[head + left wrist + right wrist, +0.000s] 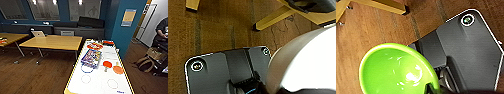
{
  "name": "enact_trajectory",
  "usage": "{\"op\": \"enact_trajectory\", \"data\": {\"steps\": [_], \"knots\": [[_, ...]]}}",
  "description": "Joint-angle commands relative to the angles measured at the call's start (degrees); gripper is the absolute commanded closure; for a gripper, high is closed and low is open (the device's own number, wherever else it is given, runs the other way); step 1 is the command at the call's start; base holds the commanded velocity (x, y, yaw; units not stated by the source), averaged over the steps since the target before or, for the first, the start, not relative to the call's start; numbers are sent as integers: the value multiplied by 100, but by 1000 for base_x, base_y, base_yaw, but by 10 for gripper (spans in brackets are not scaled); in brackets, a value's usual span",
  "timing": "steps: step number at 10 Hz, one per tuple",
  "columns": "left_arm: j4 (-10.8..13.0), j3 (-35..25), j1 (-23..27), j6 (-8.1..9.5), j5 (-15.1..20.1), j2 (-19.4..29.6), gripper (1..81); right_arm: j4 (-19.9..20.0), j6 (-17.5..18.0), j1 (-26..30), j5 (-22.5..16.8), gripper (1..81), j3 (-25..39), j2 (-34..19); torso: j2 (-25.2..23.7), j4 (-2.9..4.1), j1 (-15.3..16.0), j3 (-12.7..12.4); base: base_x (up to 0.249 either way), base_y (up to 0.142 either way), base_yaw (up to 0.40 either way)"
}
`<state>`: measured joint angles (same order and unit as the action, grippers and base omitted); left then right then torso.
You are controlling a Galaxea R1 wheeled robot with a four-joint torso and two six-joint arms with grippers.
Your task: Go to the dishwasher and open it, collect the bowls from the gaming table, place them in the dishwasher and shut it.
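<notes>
Carrying: a green bowl (398,71) is seen at the right hand, apparently pinched at its rim; a white bowl (308,65) sits by the left; neither grip can be told.
Surface (100,83): just ahead, two orange paddles (107,64) left.
Advice: carried bowls are best kept level.

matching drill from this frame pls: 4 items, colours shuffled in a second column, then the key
Items
1. bowl close by the right wrist camera
2. bowl close by the left wrist camera
3. top of the gaming table
4. two round paddles side by side on the gaming table

Colours
A. glossy white with a yellow rim
B. bright green
C. orange and red
D. pale white or grey

Pairs: 1-B, 2-D, 3-A, 4-C
</notes>
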<state>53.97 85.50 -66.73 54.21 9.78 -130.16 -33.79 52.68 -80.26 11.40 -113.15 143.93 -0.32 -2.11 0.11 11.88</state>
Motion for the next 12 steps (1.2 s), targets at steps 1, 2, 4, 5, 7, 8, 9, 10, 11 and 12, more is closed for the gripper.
{"op": "enact_trajectory", "data": {"steps": [1, 2, 4, 5, 7, 8, 9, 10, 11, 12], "knots": [[228, 203, 95, -42, -20, -186, 811, -259, -12, 102, -138, 811, -145, -2, 0, 0, 0, -232, -88, 0, 0], [228, 344, 24, -42, -54, -283, 811, -286, -12, 84, -138, 811, -232, 59, 0, 0, -2, -324, -94, 0, 0], [237, 634, -125, -77, -213, -459, 811, -303, -12, 49, -138, 811, -390, 200, -2, 0, -6, -575, -100, 0, 0], [246, 748, -187, -86, -221, -538, 811, -339, -12, 40, -138, 811, -460, 261, -4, 0, -6, -691, -104, 0, 0], [334, 967, -301, -95, -388, -652, 811, -374, -12, 14, -138, 811, -618, 401, -6, 0, -11, -634, -105, 0, 0], [342, 1073, -354, -95, -415, -705, 811, -409, -12, -12, -138, 811, -724, 515, -11, 0, -11, -695, -105, 0, 0], [360, 1179, -415, -112, -424, -766, 811, -444, -12, -47, -147, 811, -908, 673, -15, 0, -11, -732, -105, 0, 0], [360, 1267, -477, -139, -485, -811, 811, -470, -12, -91, -138, 811, -1111, 832, -15, 0, -11, -730, -102, 0, 0], [360, 1433, -538, -200, -713, -872, 811, -497, -12, -144, -147, 811, -1304, 999, -15, 0, -11, -732, -102, 0, 0], [369, 1652, -600, -218, -749, -986, 811, -506, -12, -223, -138, 811, -1506, 1157, -15, 0, -11, -732, -103, 0, 0]]}}
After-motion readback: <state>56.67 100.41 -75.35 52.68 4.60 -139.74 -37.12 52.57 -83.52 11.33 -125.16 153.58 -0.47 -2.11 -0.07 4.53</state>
